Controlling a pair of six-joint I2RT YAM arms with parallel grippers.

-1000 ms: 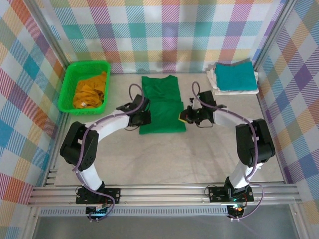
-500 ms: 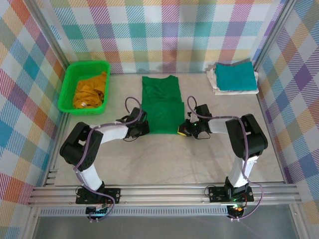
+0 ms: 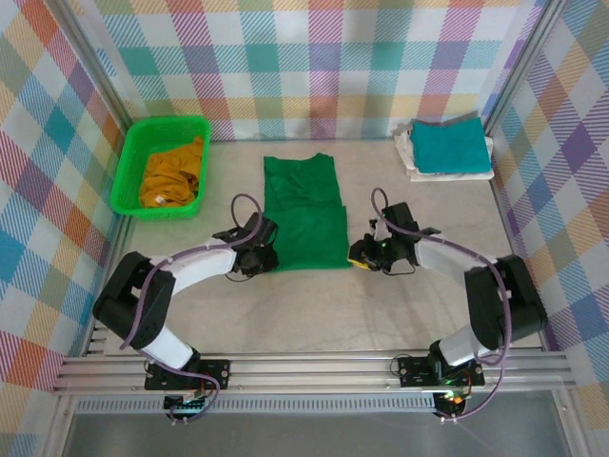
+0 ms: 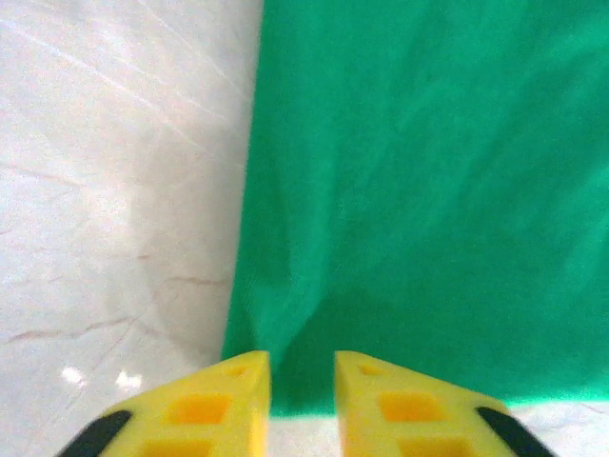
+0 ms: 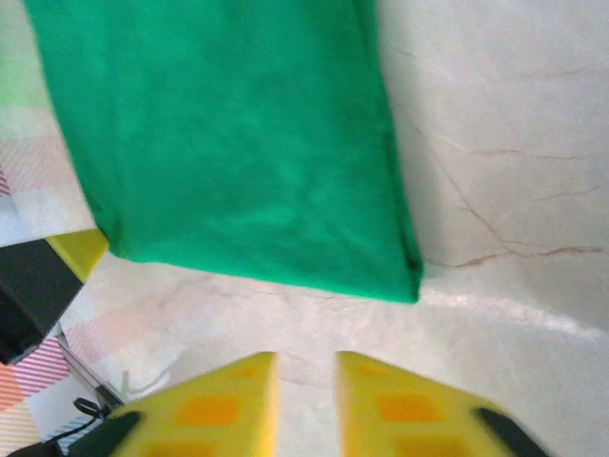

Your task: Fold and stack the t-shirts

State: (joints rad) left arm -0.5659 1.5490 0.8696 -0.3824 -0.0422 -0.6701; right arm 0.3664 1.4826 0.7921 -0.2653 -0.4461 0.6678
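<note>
On the surface [image 3: 314, 314] lies a green t-shirt [image 3: 304, 211]; left pincer [image 3: 268, 258] at its 7 o'clock, right pincer [image 3: 358, 256] at 5, both slightly parted, empty.

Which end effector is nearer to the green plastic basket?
Left. The left end effector sits by the near left corner of the dark green t-shirt, nearer the basket; the right end effector is beyond the shirt's right edge.

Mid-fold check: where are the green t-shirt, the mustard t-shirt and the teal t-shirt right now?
green t-shirt [image 3: 304, 214], top external view, middle of the folded cloth.
mustard t-shirt [image 3: 171, 176], top external view, middle of the crumpled heap.
teal t-shirt [image 3: 447, 146], top external view, middle of its upper face.
</note>
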